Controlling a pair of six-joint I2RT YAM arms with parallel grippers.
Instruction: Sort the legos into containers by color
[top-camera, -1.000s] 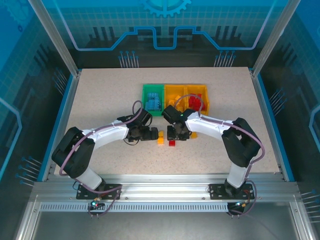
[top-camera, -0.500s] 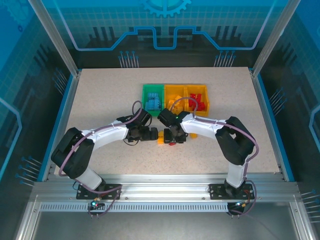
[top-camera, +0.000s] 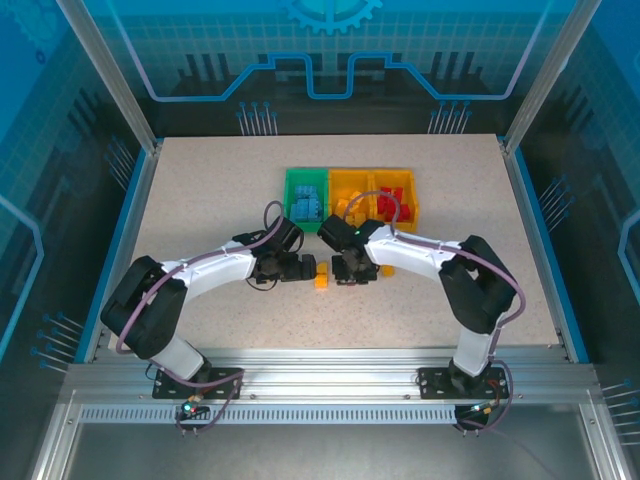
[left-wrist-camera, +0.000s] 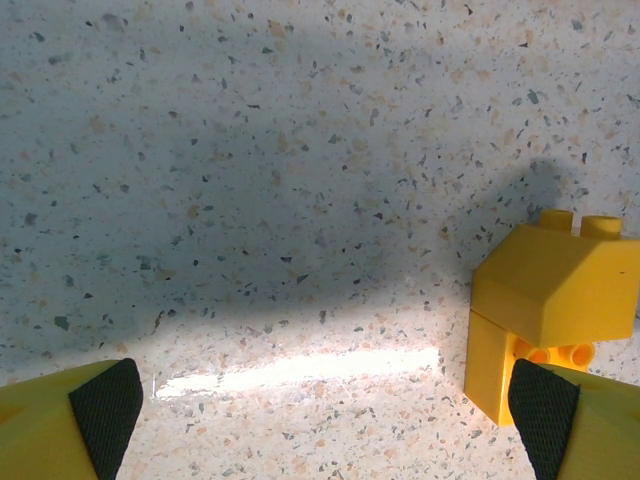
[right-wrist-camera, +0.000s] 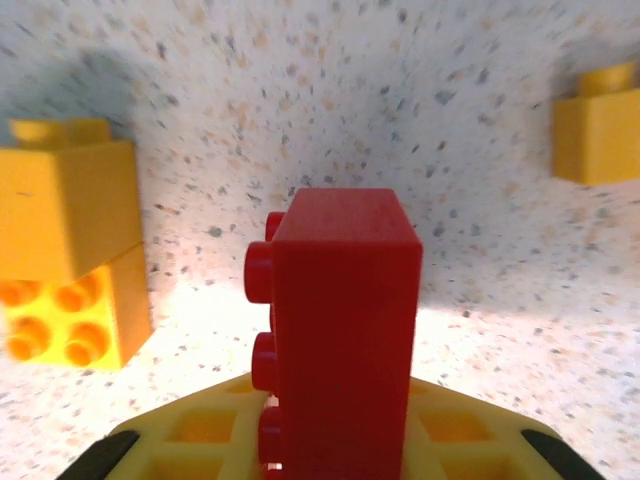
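OK, right gripper (top-camera: 351, 273) is down at the table, just near of the trays, with its fingers mostly closed. Red brick (right-wrist-camera: 340, 320) stands on end between them, studs facing left in the wrist view. The pads (right-wrist-camera: 550, 450) press it on both sides, so it's clamped. Can't tell whether the brick rests on the table (top-camera: 200, 200) or on the gripper body.

Left gripper (left-wrist-camera: 325, 415) is low over the table too, fingers apart, nothing between them. Yellow pair (left-wrist-camera: 550, 300), one brick stacked on another, lies just beside the pad at the right of that wrist view, apparently not touching it. From above, the pair sits between the two grippers. One more yellow brick (top-camera: 387, 270) lies on the table just right of the right gripper.

Containers are far of both grippers, joined in a row:
- green tray (top-camera: 289, 200) on the left, holding blue bricks (top-camera: 308, 203)
- middle tray (top-camera: 350, 173), orange-yellow, holding yellow bricks (top-camera: 350, 207)
- right tray (top-camera: 414, 195), orange-yellow, holding red bricks (top-camera: 390, 205)
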